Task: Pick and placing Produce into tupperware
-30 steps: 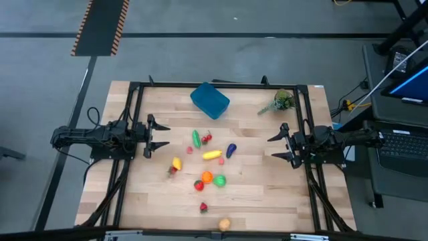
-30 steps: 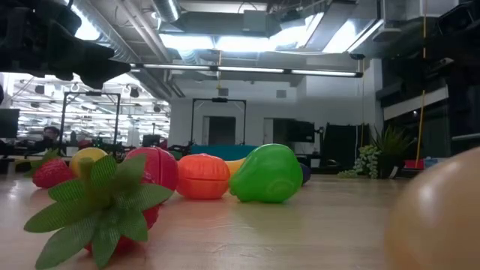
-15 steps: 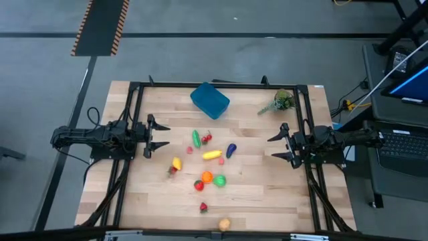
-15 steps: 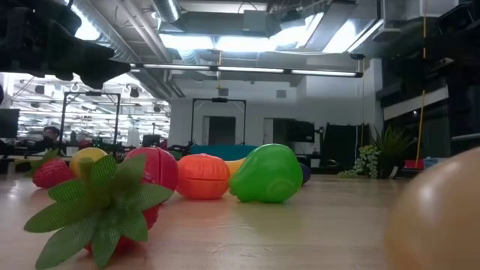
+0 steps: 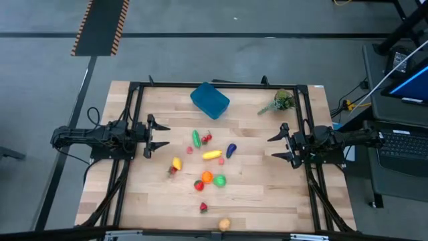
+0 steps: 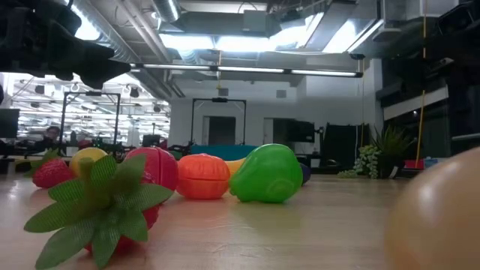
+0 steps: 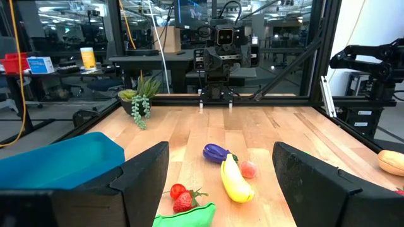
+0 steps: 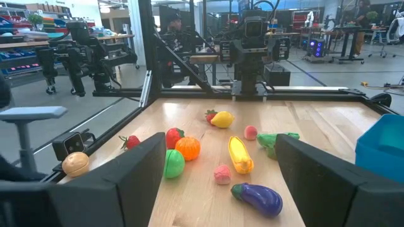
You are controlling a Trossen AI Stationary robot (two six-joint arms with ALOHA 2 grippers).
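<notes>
Starting clean: nothing is in the tupperware point(image 5: 209, 100) at upper centre of the table point(image 5: 261, 194); the produce point(image 5: 212, 154) lies scattered mid-frame. You should take the nearest piece first, approaching from above. Left gripper point(image 5: 160, 136) at mid-left and right gripper point(image 5: 273, 147) at mid-right both hover level, fingers spread, empty.

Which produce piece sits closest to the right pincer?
The purple eggplant. It lies furthest toward the right pincer of the whole cluster; the yellow banana beside it and the rest sit farther off.
</notes>
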